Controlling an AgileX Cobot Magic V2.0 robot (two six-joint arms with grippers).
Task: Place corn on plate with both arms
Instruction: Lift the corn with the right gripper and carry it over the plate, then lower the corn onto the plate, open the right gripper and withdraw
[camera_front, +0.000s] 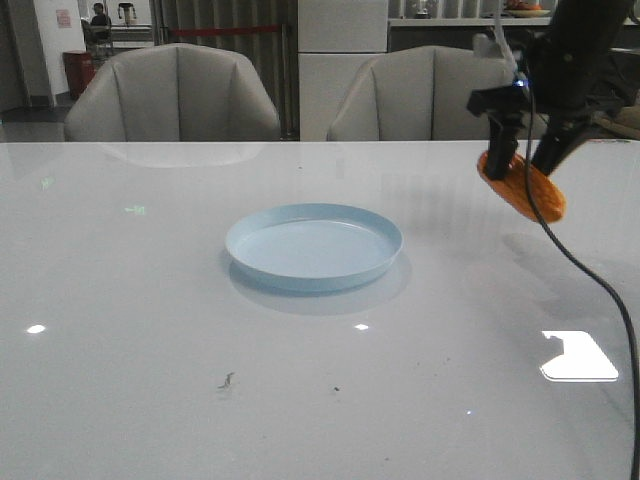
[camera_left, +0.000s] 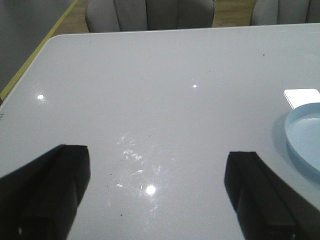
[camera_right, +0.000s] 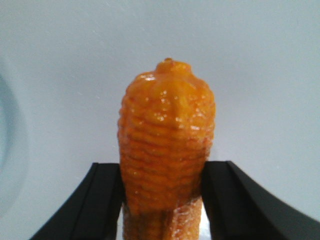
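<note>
The orange-yellow corn (camera_front: 522, 186) hangs tilted in the air at the right, above the table and to the right of the plate. My right gripper (camera_front: 524, 160) is shut on the corn; in the right wrist view the cob (camera_right: 166, 145) fills the gap of the right gripper (camera_right: 162, 200), both fingers pressed on its sides. The pale blue plate (camera_front: 314, 245) lies empty at the table's middle; its rim also shows in the left wrist view (camera_left: 300, 142). My left gripper (camera_left: 156, 192) is open and empty over bare table, left of the plate, and is out of the front view.
The glossy white table (camera_front: 150, 330) carries light reflections and a few dark specks. Two grey armchairs (camera_front: 175, 95) stand behind its far edge. A black cable (camera_front: 590, 280) hangs from the right arm down to the front right.
</note>
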